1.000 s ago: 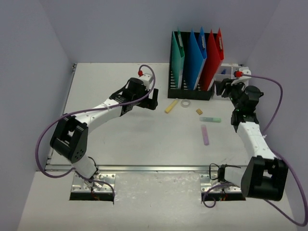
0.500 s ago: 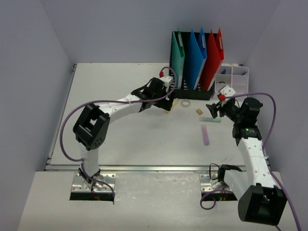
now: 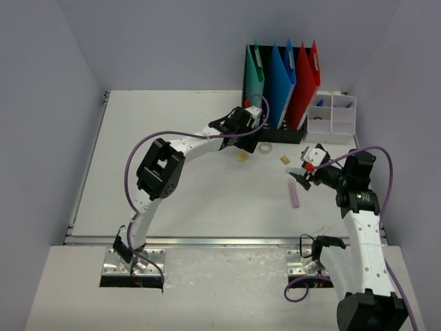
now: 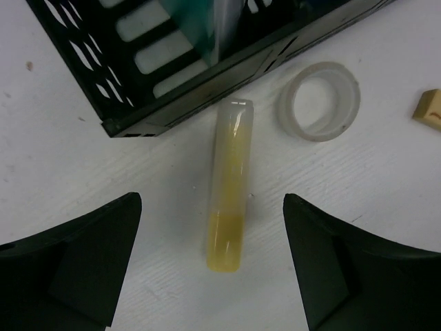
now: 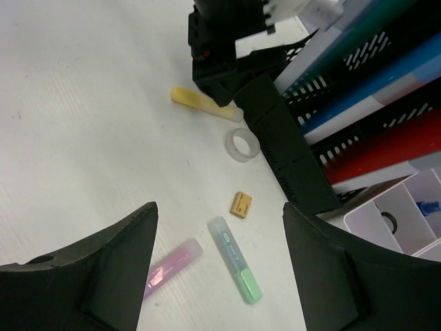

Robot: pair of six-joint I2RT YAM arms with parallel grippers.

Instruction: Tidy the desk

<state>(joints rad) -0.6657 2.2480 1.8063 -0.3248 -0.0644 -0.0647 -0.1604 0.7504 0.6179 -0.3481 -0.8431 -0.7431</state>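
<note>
We see the left claw (image 4: 210, 201) spread wide. Its two matte black fingers sit low in the left-wrist frame, one on either side of a translucent yellow plastic marker (image 4: 229, 186) that lies flat between them, touched by neither. The marker is a smooth round cylinder, paler toward its upper end. Just above its tip is the corner of the black mesh file holder (image 4: 193, 103). A blurred teal folder (image 4: 196, 24) inside the holder is cut off by the top edge. At upper right lies a clear glossy tape ring (image 4: 286, 105), and a small tan block (image 4: 428, 109) is clipped by the right edge.

The right claw (image 5: 217, 207) is also open wide and holds nothing; its dark fingers fill the lower corners of the right-wrist frame. Between them lie a pale blue marker with a green cap (image 5: 234, 261) and a pink-purple marker (image 5: 172, 265), whose lower end hides behind the finger at lower left. At lower right a white-walled compartment box (image 5: 368, 207) is cut off; we can make out a small dark ring and a blue bit inside it.

From above, the left claw covers most of the yellow marker, leaving only a stub. The flat white counter (image 3: 172, 200) fills the middle of the top frame, with its metal rail (image 3: 207, 241) along the lower edge. A blue folder and a red folder (image 3: 306, 83) stand upright beside the teal one at upper right.
</note>
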